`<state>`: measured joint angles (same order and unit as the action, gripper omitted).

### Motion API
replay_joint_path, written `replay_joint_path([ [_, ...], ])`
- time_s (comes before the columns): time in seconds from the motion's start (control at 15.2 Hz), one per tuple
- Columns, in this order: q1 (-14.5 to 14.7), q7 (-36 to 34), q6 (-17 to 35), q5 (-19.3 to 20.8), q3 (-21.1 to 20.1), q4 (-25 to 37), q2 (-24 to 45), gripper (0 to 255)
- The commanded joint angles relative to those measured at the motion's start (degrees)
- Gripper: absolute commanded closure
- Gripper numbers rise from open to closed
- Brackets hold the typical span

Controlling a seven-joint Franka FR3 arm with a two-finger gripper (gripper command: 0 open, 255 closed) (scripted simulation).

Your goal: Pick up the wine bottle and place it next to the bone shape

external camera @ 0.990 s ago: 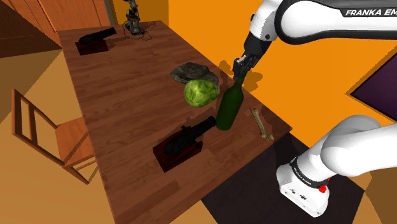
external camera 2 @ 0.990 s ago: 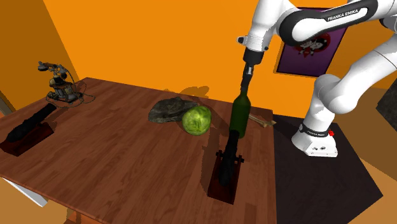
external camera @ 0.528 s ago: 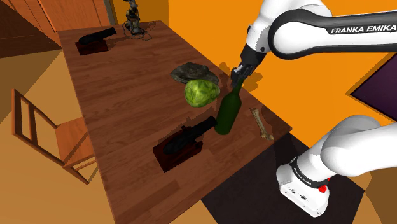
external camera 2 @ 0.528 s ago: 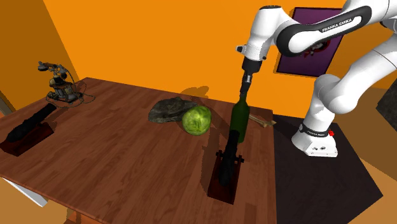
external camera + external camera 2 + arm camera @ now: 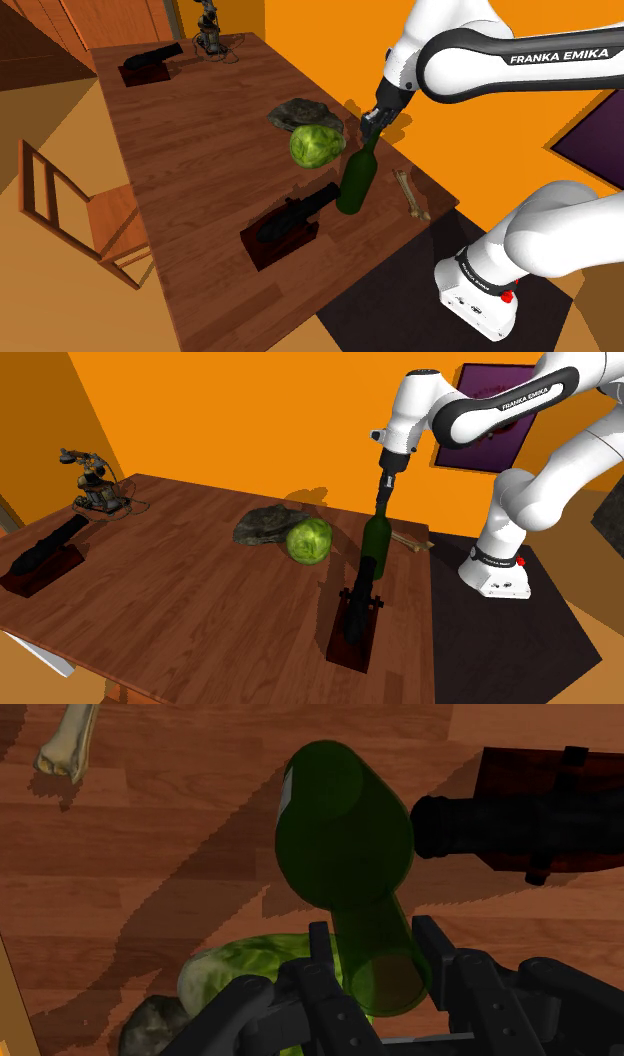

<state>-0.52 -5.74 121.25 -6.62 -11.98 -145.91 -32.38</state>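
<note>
The wine bottle is dark green, see-through glass, broad in the body and slim in the neck. It stands nearly upright over the bench; I cannot tell whether its base touches the wood. The gripper's black fingers are clamped on its neck. In the shoulder view the pale bone lies near, at its three o'clock, the cabbage at ten, the black cannon model at eight.
</note>
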Motion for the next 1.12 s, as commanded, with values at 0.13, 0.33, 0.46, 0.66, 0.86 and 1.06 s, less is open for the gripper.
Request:
replay_joint_path([
  [0.13,0.0,0.0,0.0,0.0,0.0,0.0,0.0,0],
  [0.33,0.0,0.0,0.0,0.0,0.0,0.0,0.0,0],
  [0.46,0.0,0.0,-2.1,0.1,0.2,1.3,-0.8,0],
  [0.66,0.0,0.0,-8.0,0.3,0.8,5.4,-2.6,0],
  [0.86,0.0,0.0,-8.0,0.3,0.8,5.4,-2.6,0],
  [1.06,0.0,0.0,-8.0,0.3,0.8,5.4,-2.6,0],
])
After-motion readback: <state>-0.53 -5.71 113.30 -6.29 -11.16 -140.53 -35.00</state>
